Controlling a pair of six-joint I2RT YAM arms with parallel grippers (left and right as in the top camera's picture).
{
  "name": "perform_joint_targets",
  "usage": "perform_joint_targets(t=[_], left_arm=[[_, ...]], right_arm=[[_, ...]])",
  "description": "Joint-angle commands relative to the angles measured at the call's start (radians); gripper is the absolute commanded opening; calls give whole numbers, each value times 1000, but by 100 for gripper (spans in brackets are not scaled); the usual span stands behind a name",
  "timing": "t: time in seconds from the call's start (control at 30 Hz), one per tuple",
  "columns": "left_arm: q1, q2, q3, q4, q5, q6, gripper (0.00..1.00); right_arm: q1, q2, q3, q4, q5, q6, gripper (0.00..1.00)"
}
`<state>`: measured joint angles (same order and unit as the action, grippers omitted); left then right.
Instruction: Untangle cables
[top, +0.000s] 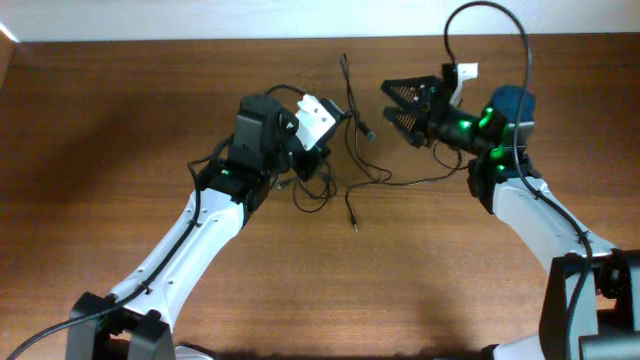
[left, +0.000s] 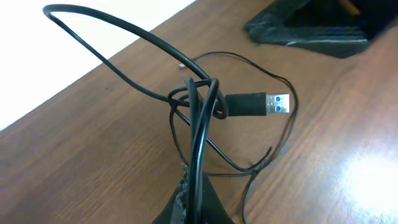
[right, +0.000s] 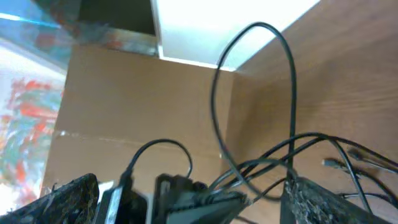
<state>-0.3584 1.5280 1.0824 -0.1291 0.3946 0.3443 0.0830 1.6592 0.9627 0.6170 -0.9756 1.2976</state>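
Note:
Several thin black cables (top: 352, 135) lie tangled on the wooden table between my grippers. One end reaches the back edge and one small plug (top: 355, 225) lies toward the front. My left gripper (top: 320, 158) is shut on a black cable; in the left wrist view (left: 196, 186) the cable runs up from the jaws into a knot. A USB plug (left: 261, 104) with a blue insert sticks out of that knot. My right gripper (top: 385, 102) is open and empty, just right of the tangle. In the right wrist view (right: 189, 180) its fingers frame the cables (right: 292, 149).
The wooden table (top: 120, 120) has a pale wall strip along its back edge (top: 200, 20). My right gripper shows at the top right of the left wrist view (left: 311, 31). A thicker black arm cable (top: 490, 20) loops above my right arm.

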Motion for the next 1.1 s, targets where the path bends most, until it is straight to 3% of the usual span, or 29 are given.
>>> perform_joint_targets(t=[0.0,0.37,1.07], left_arm=[[3,-2,-3,25,-54,-96,0],[3,-2,-3,73,-55,-161,0],[-48,-2,-3,91,-5,-175,0]], right_arm=[[-19,-20,4,16,-95,-16,99],[-17,-20,4,16,-222,-38,99],[-17,-20,4,16,-218,-38,99]])
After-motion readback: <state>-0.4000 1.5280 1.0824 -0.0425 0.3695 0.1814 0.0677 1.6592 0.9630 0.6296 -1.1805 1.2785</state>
